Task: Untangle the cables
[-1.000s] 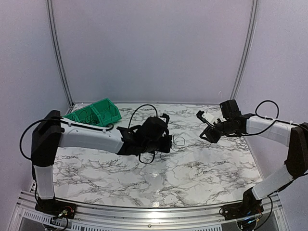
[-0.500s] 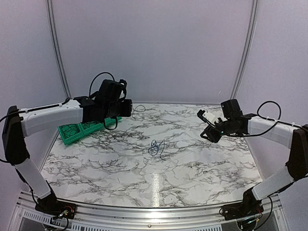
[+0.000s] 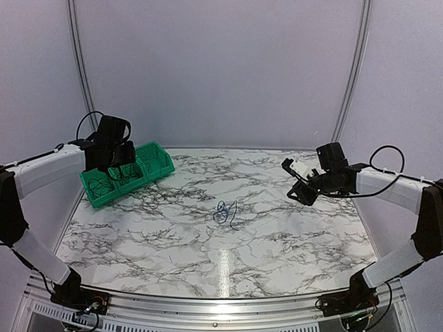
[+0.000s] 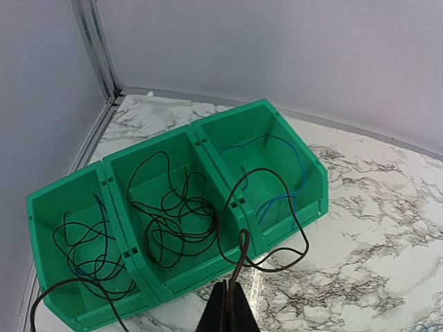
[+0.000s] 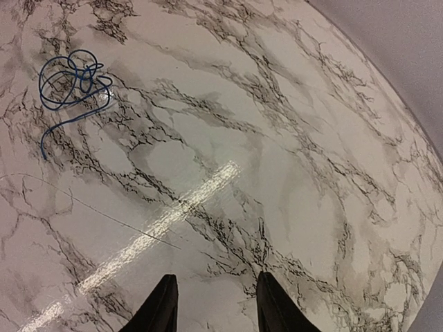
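Left wrist view gives us the main worry: the left hand [image 4: 228, 304], fingers pressed together, pinches a thin black cable [image 4: 242, 238] just in front of the green bin [image 4: 214, 131]. That cable's loop arcs up over the bin's front lip and across the right compartment. If we let go from here, we judge it could fall half inside and half on the table [image 3: 291, 235], or land among wires of the wrong colour. A dark strand also trails past the front of the left compartment; we cannot tell whether it is the same cable. Any pull could also hook the loop on the wires already sorted and drag them out, since they are light and springy. The bin has three compartments: the left holds a black tangle with some blue in it [image 4: 86, 242], the middle holds black wires [image 4: 173, 221], and the right holds a blue wire [image 4: 277, 200]. Out in the middle of the table lies a small blue knot [image 5: 69, 79], well apart from the bin. The right hand [image 5: 211, 297] hovers above bare marble, fingers spread, holding nothing.
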